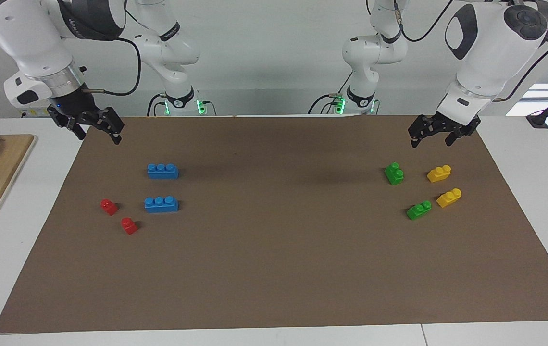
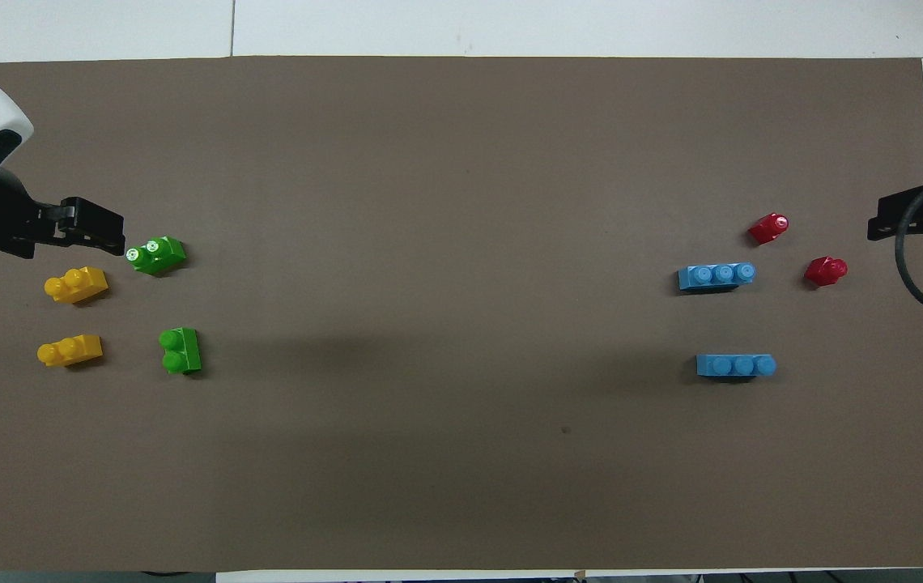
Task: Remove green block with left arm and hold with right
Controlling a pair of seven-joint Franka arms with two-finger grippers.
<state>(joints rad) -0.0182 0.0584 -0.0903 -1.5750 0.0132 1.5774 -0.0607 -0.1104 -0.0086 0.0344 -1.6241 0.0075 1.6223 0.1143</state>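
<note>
While the right gripper point(image 1: 97, 129) hangs wide open and empty over the brown paper mat's point(image 1: 274, 269) right end, two small red one-stud plastic bricks point(image 1: 109, 206) and two long blue three-stud plastic bricks point(image 1: 162, 171) lie toward the right arm's end. Toward the left arm's end sits the green block point(image 1: 394, 173), upright on the mat, nearer to the robots than another green two-stud piece point(image 1: 418, 210). Two yellow flat plastic pieces point(image 1: 439, 173) lie beside them, closer to that end edge. The left gripper point(image 1: 431, 136) hangs spread and empty over the mat's left end, clear of the green block.
</note>
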